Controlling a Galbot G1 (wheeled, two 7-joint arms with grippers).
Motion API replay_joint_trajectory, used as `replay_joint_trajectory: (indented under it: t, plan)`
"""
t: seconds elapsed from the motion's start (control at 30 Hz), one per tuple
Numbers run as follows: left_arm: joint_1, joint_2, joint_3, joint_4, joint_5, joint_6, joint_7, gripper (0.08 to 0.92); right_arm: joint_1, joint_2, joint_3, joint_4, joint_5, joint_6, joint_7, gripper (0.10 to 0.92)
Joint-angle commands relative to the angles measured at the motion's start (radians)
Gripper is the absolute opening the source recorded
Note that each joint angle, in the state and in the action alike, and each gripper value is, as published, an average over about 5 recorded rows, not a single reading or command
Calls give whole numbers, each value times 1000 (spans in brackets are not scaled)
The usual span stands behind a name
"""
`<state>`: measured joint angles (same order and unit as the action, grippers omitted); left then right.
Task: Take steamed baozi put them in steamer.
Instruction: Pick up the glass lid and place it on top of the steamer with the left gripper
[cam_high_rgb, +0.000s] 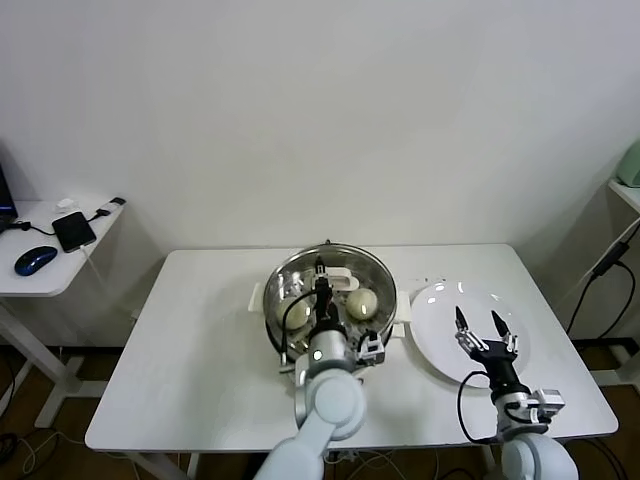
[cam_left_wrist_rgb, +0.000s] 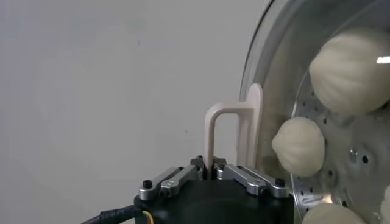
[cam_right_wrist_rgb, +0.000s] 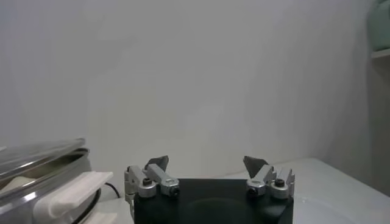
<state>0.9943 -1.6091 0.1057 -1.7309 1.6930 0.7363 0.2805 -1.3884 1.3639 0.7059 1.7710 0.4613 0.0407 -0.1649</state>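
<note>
White surface (cam_high_rgb: 200, 350) in front of a pale wall, carrying everything in reach. Near its middle, the steamer (cam_high_rgb: 372, 272), a round shiny steel pot with a perforated tray and cream side handles. Just beside it toward the robot's right, a flat white plate (cam_high_rgb: 435, 330), bare of buns. Over the plate, right pincer (cam_high_rgb: 481, 324) hovering with fingers spread wide, nothing between them; in the right wrist view the same pincer (cam_right_wrist_rgb: 207, 163) gaping above the surface, steamer rim visible off to one side. Over the steamer's near half, left pincer (cam_high_rgb: 322, 270) pointing down into the pot, fingers closed on a cream handle; in the left wrist view, left pincer (cam_left_wrist_rgb: 208, 164) gripping that same cream handle (cam_left_wrist_rgb: 234, 137). Inside the steamer, steamed baozi (cam_high_rgb: 361, 303), pleated cream-white buns resting on the tray: two plain from the head view on either side of the left pincer, more seen from the left wrist view (cam_left_wrist_rgb: 298, 147). Away to the robot's left, a side desk (cam_high_rgb: 45, 275) with a blue mouse (cam_high_rgb: 35, 260) and a dark phone (cam_high_rgb: 74, 230).
</note>
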Motion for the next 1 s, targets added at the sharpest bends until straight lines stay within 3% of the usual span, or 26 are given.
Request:
replay_joint_trajectory:
  t: [0.03,1.0]
  plan:
    - [8,-49,1,8,6,43,-3,159,2,1,0,-4,-1,0,-1,823]
    - [17,-49,-13,23,8,20,-12,159,2,-1,0,-15,2,6,-2,823]
